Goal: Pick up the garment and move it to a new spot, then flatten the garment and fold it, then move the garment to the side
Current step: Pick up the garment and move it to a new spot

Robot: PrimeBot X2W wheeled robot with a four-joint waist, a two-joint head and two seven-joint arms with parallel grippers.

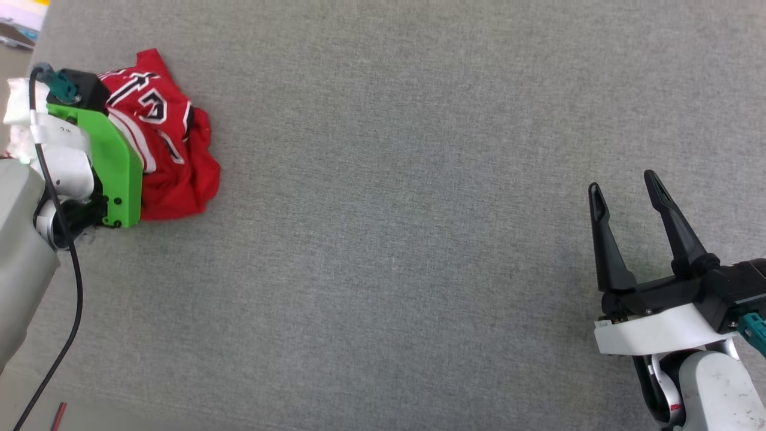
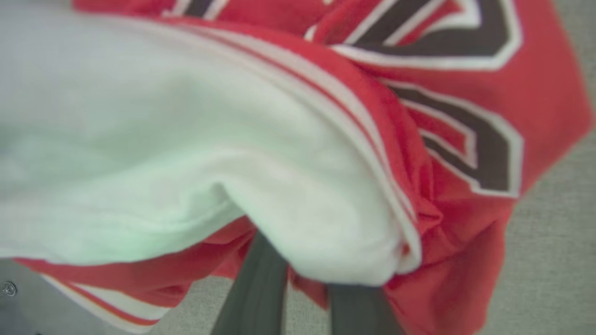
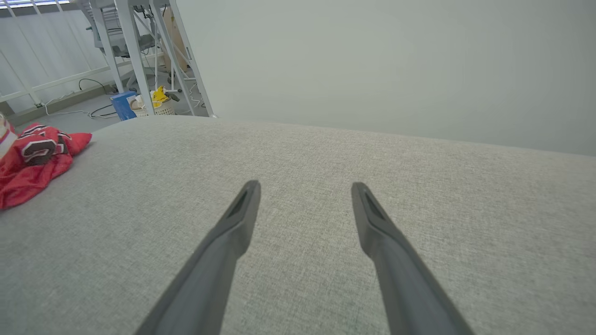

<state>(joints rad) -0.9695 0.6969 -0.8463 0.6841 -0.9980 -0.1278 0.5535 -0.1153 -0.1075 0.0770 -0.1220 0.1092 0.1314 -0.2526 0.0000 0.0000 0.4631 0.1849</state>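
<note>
Three cameras, one grey surface [image 1: 389, 239]
Head looks steeply down; left wrist close against the garment [image 2: 465, 139]; right wrist skims low, garment at nine o'clock.

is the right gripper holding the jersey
No: the right gripper stands open, fingers apart, over the grey surface, and the jersey lies bunched far off to its left.

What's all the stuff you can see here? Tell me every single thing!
garment: one, red with white sleeve and black number, crumpled at the grey surface's far left.
grey surface: one, grey cloth, under the garment.
blue box: one, blue, on the floor beyond.
basket: one, pale, beside the box, something yellow inside.
metal frame: one, white, behind them.
cable: one, black, along the left arm.
left gripper: one, dark, closed on the garment.
right gripper: one, dark, open, lower right.
</note>
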